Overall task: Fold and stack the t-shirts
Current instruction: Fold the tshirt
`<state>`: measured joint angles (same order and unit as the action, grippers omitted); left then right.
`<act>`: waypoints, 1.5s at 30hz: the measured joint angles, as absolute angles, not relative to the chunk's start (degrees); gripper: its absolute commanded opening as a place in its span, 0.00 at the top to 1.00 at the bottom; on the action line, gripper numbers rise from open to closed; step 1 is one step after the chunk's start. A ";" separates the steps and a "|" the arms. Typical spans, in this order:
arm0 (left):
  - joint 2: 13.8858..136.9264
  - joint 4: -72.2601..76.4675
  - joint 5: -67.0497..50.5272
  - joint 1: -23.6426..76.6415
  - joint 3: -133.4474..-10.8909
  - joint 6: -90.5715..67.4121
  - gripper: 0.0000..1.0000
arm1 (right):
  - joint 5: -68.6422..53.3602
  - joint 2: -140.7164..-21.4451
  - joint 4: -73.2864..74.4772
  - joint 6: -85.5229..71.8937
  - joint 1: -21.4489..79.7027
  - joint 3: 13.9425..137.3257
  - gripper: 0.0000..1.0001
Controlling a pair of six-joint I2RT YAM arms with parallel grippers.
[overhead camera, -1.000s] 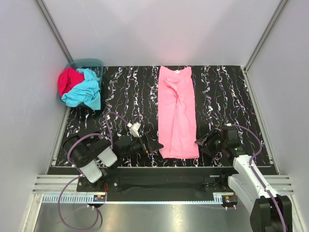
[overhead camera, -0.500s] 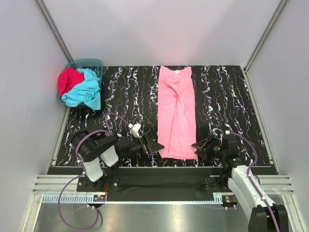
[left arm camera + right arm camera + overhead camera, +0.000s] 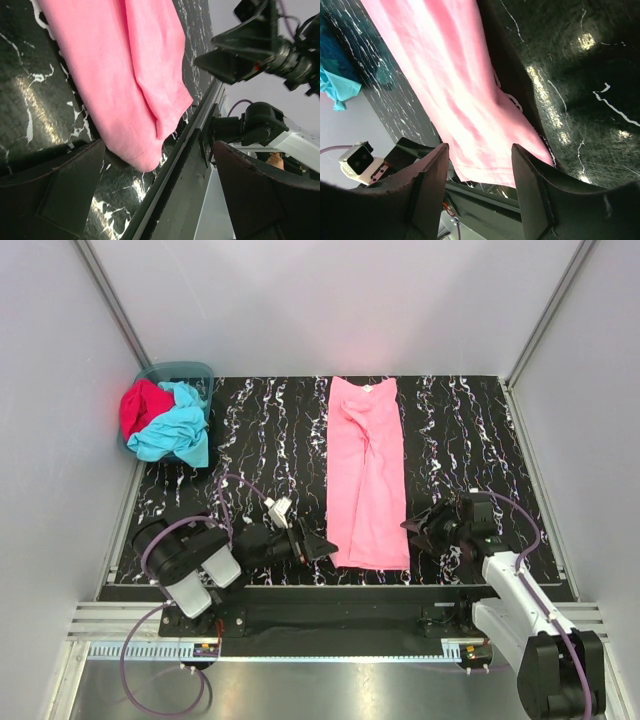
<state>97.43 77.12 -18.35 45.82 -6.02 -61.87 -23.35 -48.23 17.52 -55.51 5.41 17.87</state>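
A light pink t-shirt (image 3: 367, 475), folded lengthwise into a long strip, lies flat down the middle of the table with its hem toward me. My left gripper (image 3: 323, 544) sits low at the hem's near-left corner, open, with the pink hem (image 3: 142, 150) just ahead of its jaws (image 3: 162, 180). My right gripper (image 3: 411, 530) is at the near-right corner, also open. In the right wrist view the hem (image 3: 485, 167) shows between the spread fingers of that gripper (image 3: 481, 172), with nothing pinched. A turquoise t-shirt (image 3: 178, 430) and a crimson t-shirt (image 3: 140, 406) are heaped at the far left.
The heaped shirts sit in a teal plastic basket (image 3: 197, 371) in the far-left corner. The table's near metal rail (image 3: 187, 150) runs just in front of the pink hem. Grey walls close the table in on three sides.
My right gripper dipped toward the near rail, then came back up beside the hem's right corner. The left arm shifted only slightly. The pink shirt has not moved.
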 measured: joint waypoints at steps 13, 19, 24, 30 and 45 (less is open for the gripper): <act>89.03 66.35 -17.91 45.87 -4.56 -57.23 0.02 | -19.99 -46.41 28.56 -48.71 3.57 20.21 0.39; 95.09 73.60 -18.98 45.87 -5.85 -58.19 0.02 | -20.43 -46.63 30.87 -47.31 0.67 21.19 0.40; 98.63 78.63 -19.68 45.87 -6.15 -59.61 0.02 | -22.24 -45.04 31.53 -48.31 0.58 20.49 0.41; 98.85 78.87 -19.92 45.87 -6.31 -59.96 0.03 | -26.26 -42.52 31.48 -51.55 0.58 17.08 0.41; 95.11 73.08 -19.92 45.87 -6.28 -59.90 0.02 | -30.96 -39.46 32.86 -55.92 0.58 12.82 0.43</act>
<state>95.11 73.08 -19.92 45.87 -6.28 -59.90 -30.96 -39.46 32.86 -55.92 0.58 12.82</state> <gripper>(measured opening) 0.975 0.574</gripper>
